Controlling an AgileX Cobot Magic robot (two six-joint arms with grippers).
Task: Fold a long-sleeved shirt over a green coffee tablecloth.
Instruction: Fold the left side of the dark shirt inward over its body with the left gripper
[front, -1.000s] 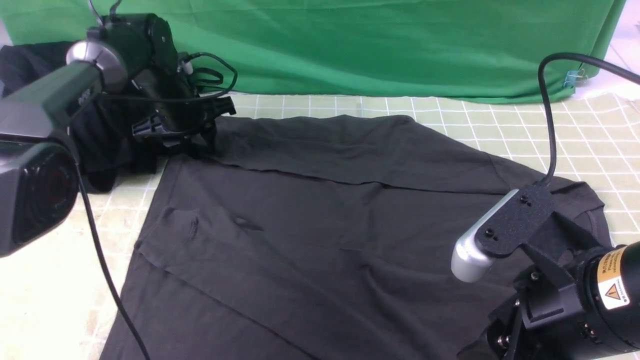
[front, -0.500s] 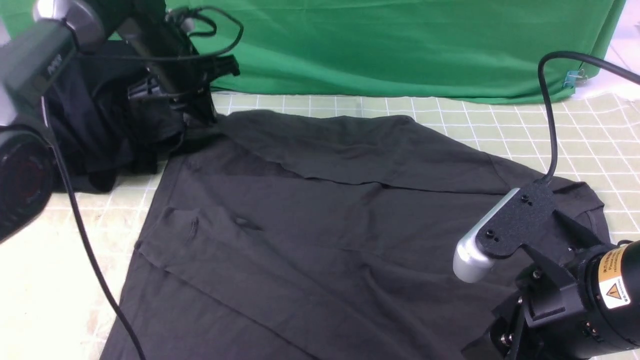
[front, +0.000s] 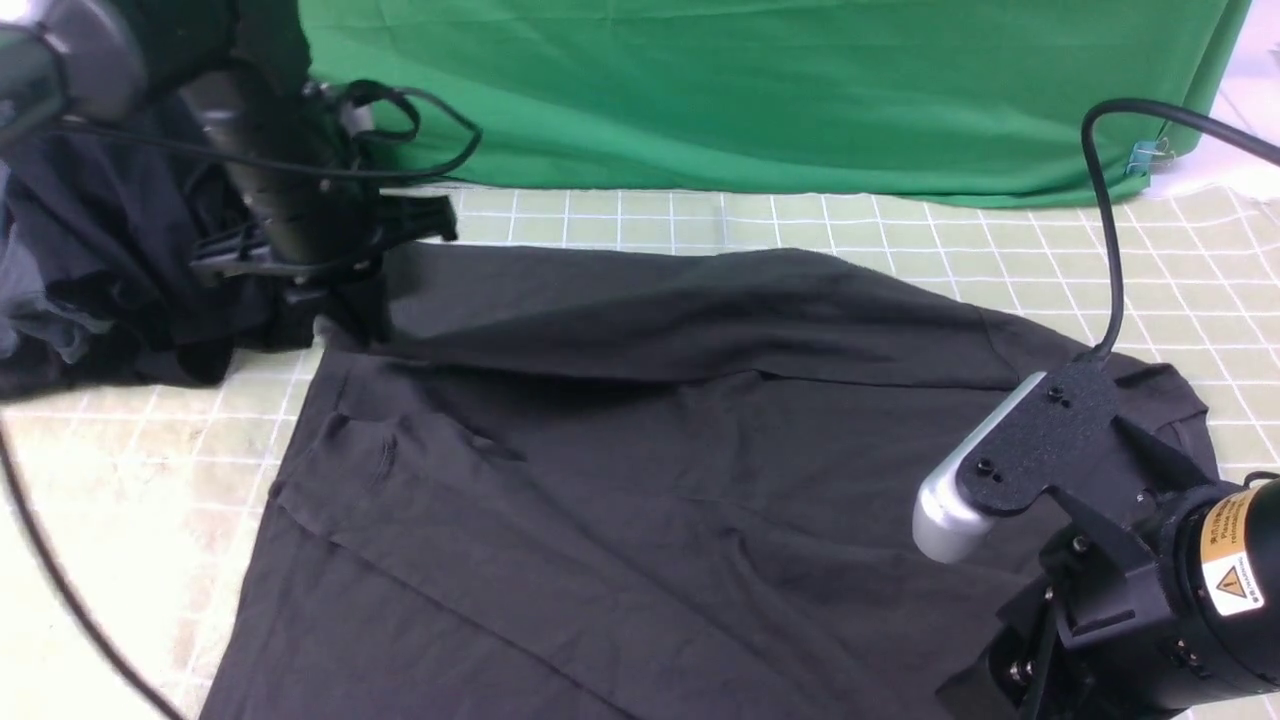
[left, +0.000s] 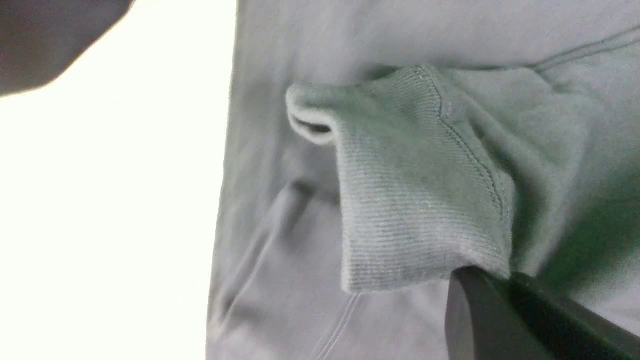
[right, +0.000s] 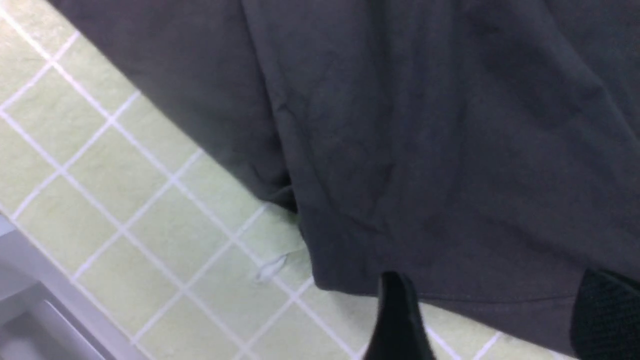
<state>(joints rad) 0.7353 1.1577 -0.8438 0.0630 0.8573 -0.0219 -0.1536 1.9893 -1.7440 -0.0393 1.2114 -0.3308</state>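
Change from the frame one second earlier: the left end effector (front: 350, 300) has risen off the tablecloth (front: 1100, 240) and moved toward the robot's left. It has drawn the sleeve (front: 640, 320) with it. The sleeve, previously lying slack across the far part of the shirt (front: 620, 480), now runs as a taut band from the end effector toward the shoulder on the right. The right arm has barely moved.

Left end effector (left: 505, 285): closed, pinching the ribbed cuff (left: 415, 190). The cuff hangs folded over above the shirt body (left: 280, 300).

Right end effector (right: 500, 320): fingers (right: 395, 315) apart, gripping nothing, poised at the shirt (right: 425, 125) edge on the near right.

Shirt position: spread across the middle of the tablecloth, collar end to the right.

Surface: the tablecloth (right: 100, 190) is pale yellow-green with a white grid and covers the counter. A grey counter edge (right: 30, 300) shows beyond it in the right wrist view. A black bundle (front: 100, 280) lies at the far left, just beside the shirt.

Room: a plain green backdrop (front: 750, 90) hangs behind, with a clip (front: 1145, 157) at its right corner.
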